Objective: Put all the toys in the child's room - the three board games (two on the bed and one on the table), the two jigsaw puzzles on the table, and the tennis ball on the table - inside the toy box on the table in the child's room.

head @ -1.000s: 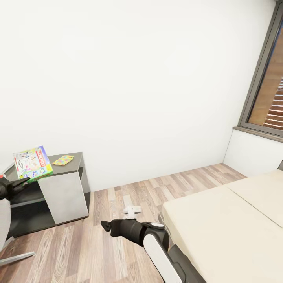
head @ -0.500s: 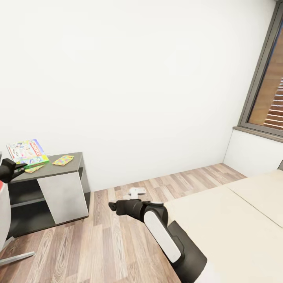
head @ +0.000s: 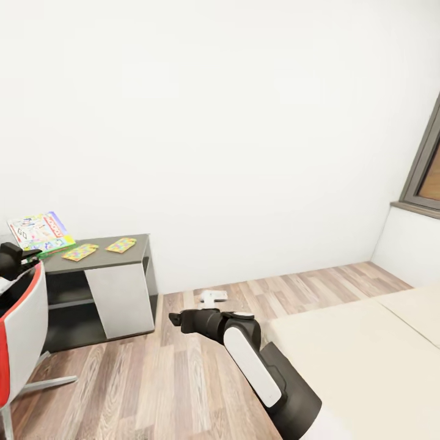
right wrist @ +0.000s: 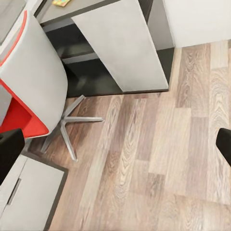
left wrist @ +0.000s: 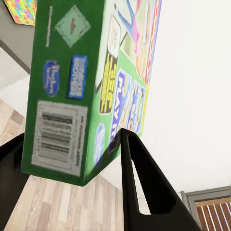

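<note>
My left gripper (head: 18,260) at the left edge is shut on the white-and-green board game (head: 38,232), held tilted above the end of a dark grey cabinet (head: 119,293). In the left wrist view the box's green side (left wrist: 72,72) sits between the two black fingers (left wrist: 139,187). Two bright jigsaw puzzles (head: 80,252) (head: 121,245) lie flat on the cabinet top. My right gripper (head: 174,319) hangs open over the wooden floor beside the bed (head: 354,360). The toy box and the tennis ball are out of view.
A white chair with red trim (head: 21,318) stands at the left in front of the cabinet, its star base (right wrist: 72,120) on the floor. A window frame (head: 425,177) is at the right. Wooden floor (head: 183,379) lies between cabinet and bed.
The camera has turned left, bringing more of the chair into view. My left gripper has drawn the board game left off the cabinet. My right arm rose a little, then held.
</note>
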Available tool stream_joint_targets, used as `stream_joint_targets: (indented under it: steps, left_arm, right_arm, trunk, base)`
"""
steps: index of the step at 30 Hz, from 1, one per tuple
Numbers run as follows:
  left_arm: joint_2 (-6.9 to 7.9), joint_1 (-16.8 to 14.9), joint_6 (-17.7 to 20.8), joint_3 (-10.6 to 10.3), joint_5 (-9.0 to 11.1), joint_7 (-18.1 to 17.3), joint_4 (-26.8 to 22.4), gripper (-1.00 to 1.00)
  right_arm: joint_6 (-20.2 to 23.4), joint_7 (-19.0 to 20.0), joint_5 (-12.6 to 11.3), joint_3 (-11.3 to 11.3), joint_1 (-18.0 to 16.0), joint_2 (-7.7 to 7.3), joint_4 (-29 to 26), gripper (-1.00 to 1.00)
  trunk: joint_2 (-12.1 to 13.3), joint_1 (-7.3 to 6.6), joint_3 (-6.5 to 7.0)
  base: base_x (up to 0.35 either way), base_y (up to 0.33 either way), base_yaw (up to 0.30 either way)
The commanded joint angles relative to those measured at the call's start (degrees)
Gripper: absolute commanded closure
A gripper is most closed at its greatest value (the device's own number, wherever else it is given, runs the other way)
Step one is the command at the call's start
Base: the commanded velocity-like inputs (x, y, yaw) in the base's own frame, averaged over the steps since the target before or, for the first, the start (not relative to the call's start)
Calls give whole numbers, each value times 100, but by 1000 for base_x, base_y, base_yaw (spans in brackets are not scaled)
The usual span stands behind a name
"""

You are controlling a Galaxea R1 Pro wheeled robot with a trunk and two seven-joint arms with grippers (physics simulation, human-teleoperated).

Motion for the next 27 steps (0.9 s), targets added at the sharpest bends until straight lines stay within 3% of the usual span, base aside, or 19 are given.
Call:
stream_joint_targets:
  steps: [1,9,13,16,20,23,27]
  left_arm:
    - [-2,-11,34,33,-13,-36,0,100]
    - [-9,-11,36,1,-11,-69,0,100]
    - [-35,-11,48,-23,-15,-75,5,100]
    - [-109,-11,51,-32,-18,-74,7,100]
    - [-205,-11,55,-47,-22,-70,8,100]
    - [-270,-11,60,-58,-23,-68,9,100]
    - [-348,-11,61,-72,-28,-68,7,100]
  right_arm:
    - [8,-59,-61,5,-6,0,-7,-100]
    - [57,-66,-54,13,-146,0,-63,-100]
    - [96,-68,-97,7,-980,0,-13,-100]
    - [142,-72,-317,1,-1665,0,302,-100]
    - [140,-101,-923,-18,-2856,0,1351,-100]
    - [117,-109,-1293,-20,-3527,0,2047,-100]
    - [112,-111,-1676,-21,-4149,0,2489,-100]
  trunk:
    - [-6,1,-5]
    - [-6,1,6]
    - [-6,1,6]
    - [-6,1,7]
    - [-6,1,7]
    - [-6,1,7]
    - [-6,1,7]
  base:
    - [0,0,274]
    - [0,0,279]
    - [0,0,283]
    - [0,0,284]
    - [0,0,284]
    - [0,0,284]
    - [0,0,284]
